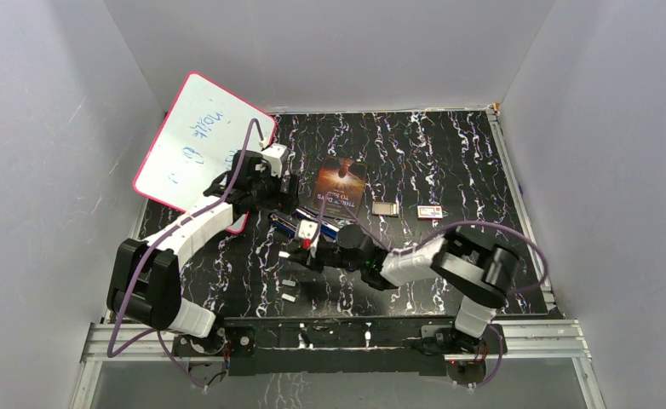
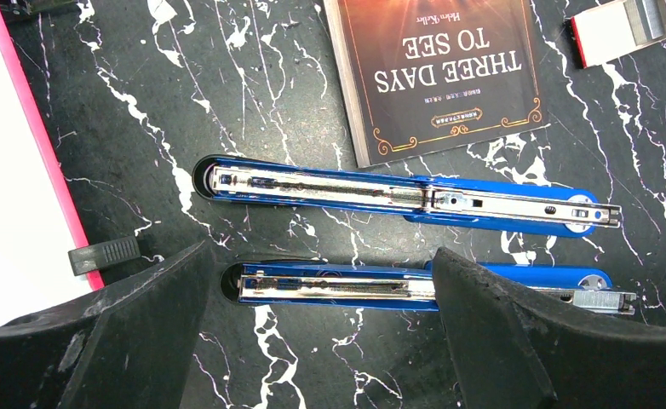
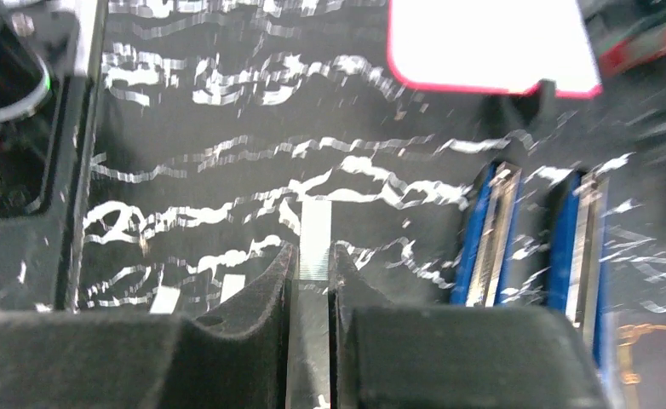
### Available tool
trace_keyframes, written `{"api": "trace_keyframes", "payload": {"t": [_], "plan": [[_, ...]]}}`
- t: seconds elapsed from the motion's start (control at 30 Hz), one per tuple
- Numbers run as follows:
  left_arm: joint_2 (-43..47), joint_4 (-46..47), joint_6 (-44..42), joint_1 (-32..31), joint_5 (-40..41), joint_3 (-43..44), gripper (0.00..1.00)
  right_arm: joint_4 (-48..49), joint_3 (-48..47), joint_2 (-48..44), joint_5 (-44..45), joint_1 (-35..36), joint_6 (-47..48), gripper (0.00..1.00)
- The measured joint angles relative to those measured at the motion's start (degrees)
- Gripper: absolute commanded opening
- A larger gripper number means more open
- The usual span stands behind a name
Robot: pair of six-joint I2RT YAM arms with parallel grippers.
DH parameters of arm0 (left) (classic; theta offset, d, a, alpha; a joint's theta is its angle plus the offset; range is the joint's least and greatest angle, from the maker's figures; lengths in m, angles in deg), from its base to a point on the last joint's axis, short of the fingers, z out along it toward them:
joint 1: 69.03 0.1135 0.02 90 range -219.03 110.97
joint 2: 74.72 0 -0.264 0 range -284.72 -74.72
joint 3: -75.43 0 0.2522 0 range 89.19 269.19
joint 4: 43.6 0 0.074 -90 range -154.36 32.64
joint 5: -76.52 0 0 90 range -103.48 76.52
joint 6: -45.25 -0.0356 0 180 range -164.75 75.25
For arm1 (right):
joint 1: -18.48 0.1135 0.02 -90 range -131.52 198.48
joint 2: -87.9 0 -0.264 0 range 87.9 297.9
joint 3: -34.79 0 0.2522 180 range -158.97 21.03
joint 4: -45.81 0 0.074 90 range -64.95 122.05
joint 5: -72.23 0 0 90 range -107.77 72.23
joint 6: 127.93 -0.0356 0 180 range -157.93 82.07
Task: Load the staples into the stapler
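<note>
Your right gripper (image 3: pixel 313 260) is clenched on a thin, ribbed, silvery staple strip (image 3: pixel 315 226), which juts out ahead of the black fingers. Your left gripper (image 2: pixel 321 260) hangs spread wide and holds nothing above the nearer stapler (image 2: pixel 338 288). The farther stapler (image 2: pixel 398 194) lies parallel, both glossy blue with bare steel channels upward on the marbled black table (image 1: pixel 449 153). Pickup looks done; loading likely calls for aligning the strip lengthwise with a narrow channel.
</note>
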Motion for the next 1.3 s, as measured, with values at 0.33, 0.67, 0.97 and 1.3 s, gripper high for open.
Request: {"api": "trace_keyframes", "payload": {"t": [0.33,0.67,0.97,1.3], "plan": [[0.0,0.0,-0.1,-0.7,0.6,0.0,0.98,-13.2,2.3,-17.8,11.3,-4.3,-0.5,0.0],[0.0,0.0,-0.2,-1.2,0.6,0.0,0.98,-31.5,2.8,-21.5,17.3,-8.5,-6.4,0.02],[0.0,0.0,-0.2,-1.2,0.6,0.0,0.98,-39.0,-1.2,-19.6,15.6,-8.5,-10.4,0.02],[0.0,0.0,-0.2,-1.6,1.0,0.0,0.98,-41.8,-3.1,-16.5,15.4,-8.2,-10.8,0.02]]}}
